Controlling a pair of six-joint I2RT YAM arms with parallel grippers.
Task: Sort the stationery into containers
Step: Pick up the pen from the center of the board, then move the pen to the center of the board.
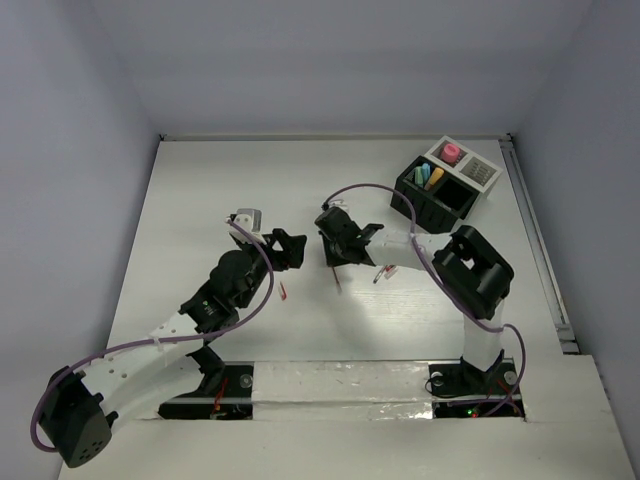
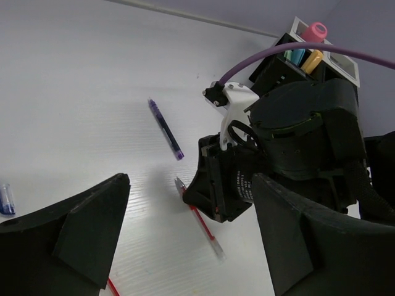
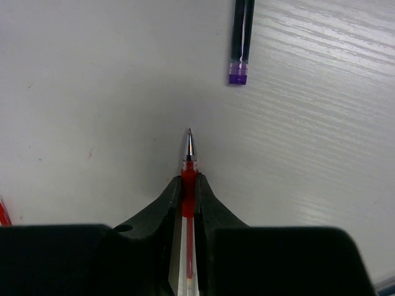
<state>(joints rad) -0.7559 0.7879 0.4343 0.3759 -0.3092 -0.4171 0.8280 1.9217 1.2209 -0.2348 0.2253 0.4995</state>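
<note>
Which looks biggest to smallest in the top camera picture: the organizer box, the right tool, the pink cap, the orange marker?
1. organizer box, largest.
2. right tool, gripping a red pen.
3. pink cap and orange marker: both tiny, too alike to rank.

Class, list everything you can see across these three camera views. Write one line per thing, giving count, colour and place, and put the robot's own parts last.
table: one, white, under everything
organizer: one, black, far right of the table
white section: one, grid top, joined to the organizer
markers: at least two, teal and orange, upright in a black compartment
bottle: one, pink cap, in the white section
held red pen: one, clamped by the robot
loose red pen: one, on the table
dark blue pen: one, purple end, loose mid-table
cables: two, purple, one per arm
left gripper: black, open
right gripper: black, shut on the held red pen
</note>
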